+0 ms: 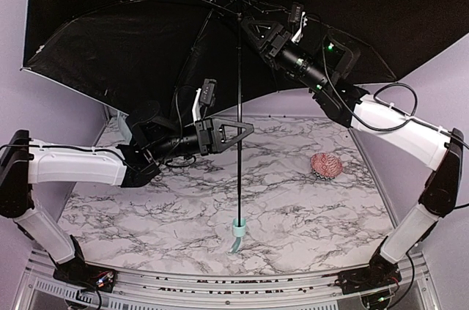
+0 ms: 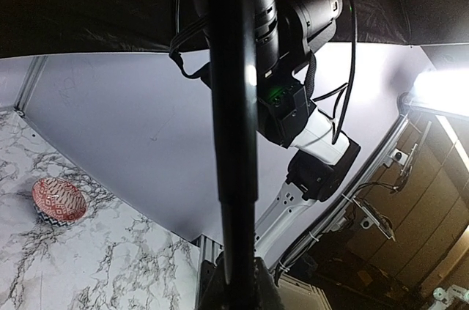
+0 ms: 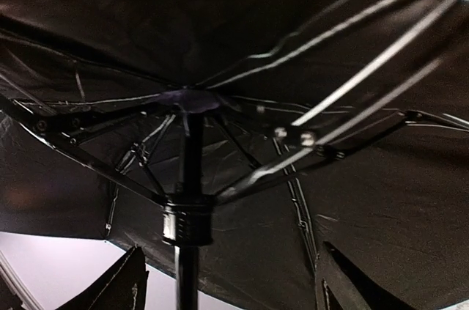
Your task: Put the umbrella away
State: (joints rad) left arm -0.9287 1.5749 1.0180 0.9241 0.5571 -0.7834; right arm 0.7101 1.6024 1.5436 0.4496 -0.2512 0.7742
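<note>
The umbrella stands open and upright. Its canopy (image 1: 110,39) shows a black underside and fills the top of the top view. Its slim black shaft (image 1: 240,83) runs down to a small pale green handle (image 1: 237,233) hanging just above the marble table (image 1: 146,207). My left gripper (image 1: 240,133) is shut on the shaft about midway; in the left wrist view the shaft (image 2: 234,141) rises out of the closed jaws (image 2: 238,284). My right gripper (image 1: 248,29) is open, its fingers astride the shaft just below the runner (image 3: 187,222) where the ribs (image 3: 330,141) meet.
A pink patterned round bowl (image 1: 326,165) lies on the table's right side; it also shows in the left wrist view (image 2: 58,201). Lilac walls close the back and sides. The canopy overhangs both arms. The table's front rail (image 1: 234,284) runs along the bottom.
</note>
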